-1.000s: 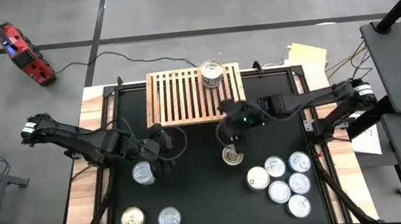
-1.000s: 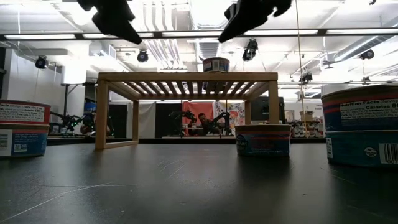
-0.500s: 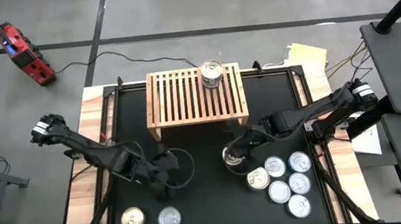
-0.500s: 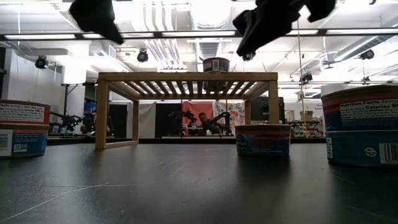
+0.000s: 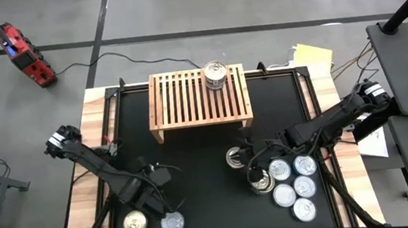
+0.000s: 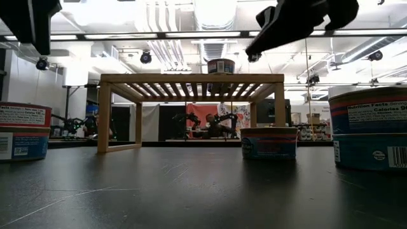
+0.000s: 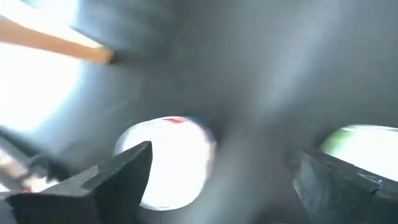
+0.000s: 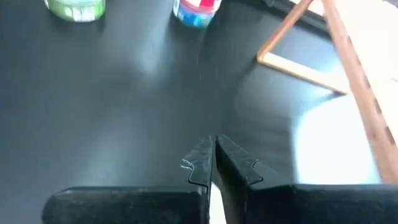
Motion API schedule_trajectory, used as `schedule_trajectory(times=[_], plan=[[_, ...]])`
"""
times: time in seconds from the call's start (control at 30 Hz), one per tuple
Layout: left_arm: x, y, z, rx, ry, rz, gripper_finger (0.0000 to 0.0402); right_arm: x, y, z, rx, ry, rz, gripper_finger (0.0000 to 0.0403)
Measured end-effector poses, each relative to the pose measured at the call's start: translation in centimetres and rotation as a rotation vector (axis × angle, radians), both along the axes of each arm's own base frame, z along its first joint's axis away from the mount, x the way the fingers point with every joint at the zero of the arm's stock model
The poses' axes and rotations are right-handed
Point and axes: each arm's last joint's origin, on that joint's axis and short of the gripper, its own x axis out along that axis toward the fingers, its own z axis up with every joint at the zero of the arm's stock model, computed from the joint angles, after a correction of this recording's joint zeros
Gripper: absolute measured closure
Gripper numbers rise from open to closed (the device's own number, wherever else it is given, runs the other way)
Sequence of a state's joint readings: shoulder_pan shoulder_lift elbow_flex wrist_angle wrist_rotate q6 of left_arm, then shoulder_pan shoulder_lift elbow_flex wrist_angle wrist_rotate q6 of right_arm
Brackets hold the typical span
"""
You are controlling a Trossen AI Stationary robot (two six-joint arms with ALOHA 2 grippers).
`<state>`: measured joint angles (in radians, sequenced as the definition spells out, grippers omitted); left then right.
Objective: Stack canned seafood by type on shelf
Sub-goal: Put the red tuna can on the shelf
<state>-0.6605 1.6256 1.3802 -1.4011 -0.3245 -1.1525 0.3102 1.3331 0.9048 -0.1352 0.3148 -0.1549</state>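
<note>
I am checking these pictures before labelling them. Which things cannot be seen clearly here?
- Left wrist view: motion blur smears both cans; labels unreadable.
- High view: the right arm covers part of the can cluster.
- Low view: picture edges cut off the side cans.
- Low view: the shelf hides the base of its can.

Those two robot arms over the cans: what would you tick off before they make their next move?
1. Left gripper open over the two near-left cans: ok.
2. Left gripper empty: ok.
3. Right gripper shut and empty: ok.
4. Right gripper open, ready to grasp from the cluster of cans: not ok.
5. Free room on the shelf beside the one can there: ok.
6. Can types matched: cannot tell.
</note>
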Motion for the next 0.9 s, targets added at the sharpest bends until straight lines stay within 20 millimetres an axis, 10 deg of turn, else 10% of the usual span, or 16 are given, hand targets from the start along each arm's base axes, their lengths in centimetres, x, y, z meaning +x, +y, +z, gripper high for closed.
schedule_trajectory(times=[0.27, 0.57, 0.9], plan=[[0.5, -0.7, -3.3, 0.049, 0.204, -0.026, 0.0167, 0.2, 0.1, -0.9, -0.018, -0.061, 0.025, 0.0390], [0.0, 0.2, -3.4, 0.257, 0.252, -0.105, 0.0382, 0.2, 0.1, -0.9, 0.001, -0.078, 0.015, 0.0390], [-0.1, 0.4, -5.0, 0.258, 0.207, -0.107, 0.0400, 0.3, 0.1, -0.9, 0.001, -0.084, 0.016, 0.0390]])
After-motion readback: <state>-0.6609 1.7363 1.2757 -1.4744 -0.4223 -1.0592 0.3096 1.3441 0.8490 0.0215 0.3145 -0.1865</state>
